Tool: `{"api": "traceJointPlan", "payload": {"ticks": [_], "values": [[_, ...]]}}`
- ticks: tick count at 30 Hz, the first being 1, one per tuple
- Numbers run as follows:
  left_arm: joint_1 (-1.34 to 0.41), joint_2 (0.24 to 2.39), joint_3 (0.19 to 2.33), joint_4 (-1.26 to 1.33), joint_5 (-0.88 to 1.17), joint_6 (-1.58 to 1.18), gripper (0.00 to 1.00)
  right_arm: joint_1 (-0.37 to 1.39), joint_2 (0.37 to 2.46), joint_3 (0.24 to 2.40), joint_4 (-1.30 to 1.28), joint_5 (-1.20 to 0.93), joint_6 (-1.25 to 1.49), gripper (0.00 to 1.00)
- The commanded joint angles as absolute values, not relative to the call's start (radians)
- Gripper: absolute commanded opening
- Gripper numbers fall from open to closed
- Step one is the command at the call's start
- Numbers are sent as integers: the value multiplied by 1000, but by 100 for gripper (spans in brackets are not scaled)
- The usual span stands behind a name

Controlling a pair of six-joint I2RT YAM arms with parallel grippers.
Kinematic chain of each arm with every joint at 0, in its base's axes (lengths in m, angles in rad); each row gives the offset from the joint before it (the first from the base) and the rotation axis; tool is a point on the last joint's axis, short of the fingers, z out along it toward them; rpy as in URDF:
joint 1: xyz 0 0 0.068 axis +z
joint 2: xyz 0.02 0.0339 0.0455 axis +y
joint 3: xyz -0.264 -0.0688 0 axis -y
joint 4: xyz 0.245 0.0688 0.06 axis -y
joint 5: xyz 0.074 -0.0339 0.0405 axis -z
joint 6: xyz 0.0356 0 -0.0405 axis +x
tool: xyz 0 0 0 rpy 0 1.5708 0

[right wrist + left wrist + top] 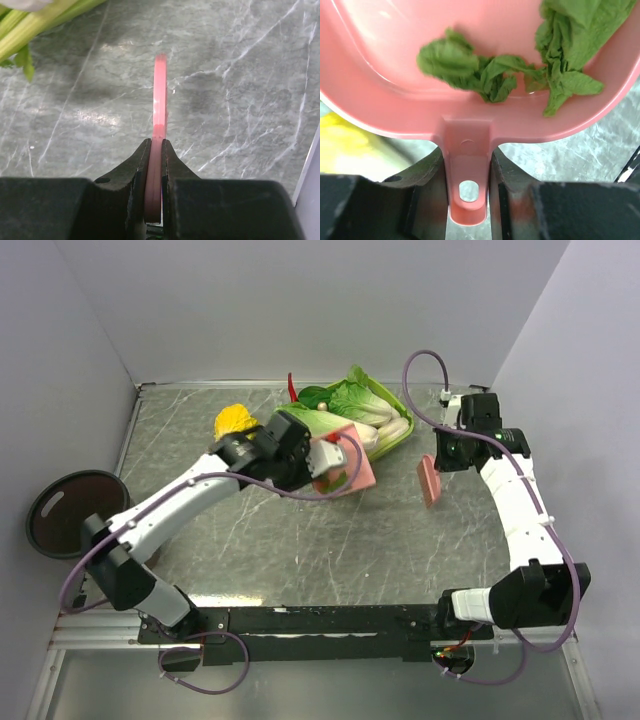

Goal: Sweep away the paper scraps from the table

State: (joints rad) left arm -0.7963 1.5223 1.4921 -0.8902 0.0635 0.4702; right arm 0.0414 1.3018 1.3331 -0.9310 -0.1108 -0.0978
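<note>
A round dark bin (77,512) sits off the left edge of the grey, pale-veined marble table (300,560). The left gripper (466,167), clamped tight on the handle, holds a glossy pink dustpan (385,75) over the table, with crumpled green paper scraps (480,70) lying in its scoop. At right, the right gripper (155,147) pinches a thin, flat pink scraper (160,85) seen edge-on

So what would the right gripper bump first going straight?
Probably the table: the pink scraper in the right gripper points at bare marble. The greens sit off to one side.
</note>
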Motion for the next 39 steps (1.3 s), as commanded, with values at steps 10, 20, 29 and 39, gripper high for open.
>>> {"api": "traceJointPlan", "payload": {"ticks": [10,20,29,39], "values": [[-494,1353,1792,-1239,-156,295,1,17,1397,1325,-893,-132,40,0],[-101,1174,1746,-1289,-388,310,1,17,1456,1229,-885,-190,104,0],[152,1083,1695,-1362,-457,315,1,17,1512,1256,-899,-202,112,0],[207,994,1605,-1373,-750,454,1,23,1540,1298,-914,-227,118,0]]}}
